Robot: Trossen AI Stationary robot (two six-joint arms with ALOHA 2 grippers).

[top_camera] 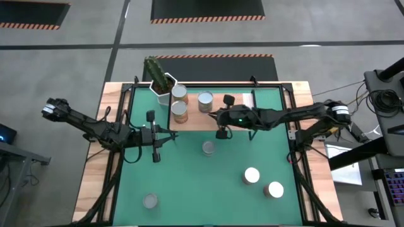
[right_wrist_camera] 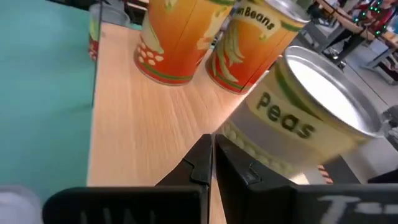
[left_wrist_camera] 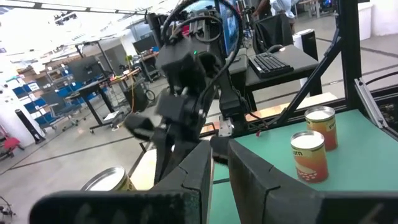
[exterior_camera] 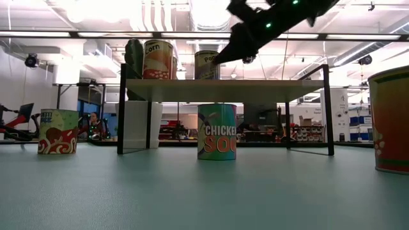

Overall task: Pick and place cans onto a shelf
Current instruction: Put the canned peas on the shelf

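The right gripper (right_wrist_camera: 211, 163) fills the bottom of the right wrist view, its fingers pressed together and holding nothing, hovering just over the shelf (right_wrist_camera: 143, 124). Right beside it stands the peas can (right_wrist_camera: 298, 118), with two orange cans (right_wrist_camera: 180, 37) further along the plank. In the high view these three cans sit on the shelf (top_camera: 240, 101) at upper centre, the right gripper (top_camera: 222, 116) at its near edge.

Four cans wait on the green mat (top_camera: 189, 183): the soup can (top_camera: 208, 147) at centre just below the shelf, two white-topped ones (top_camera: 252, 175) at lower right, and one (top_camera: 149, 201) at lower left. The left gripper (top_camera: 153, 135) waits left of centre, its fingers nearly closed on nothing.

The placing seems done, but the next step is likely a nudge to move the peas can further back on the shelf. To do it well, keep the right fingers shut, meet the peas can centred and low on its side, and push gently so it stays upright
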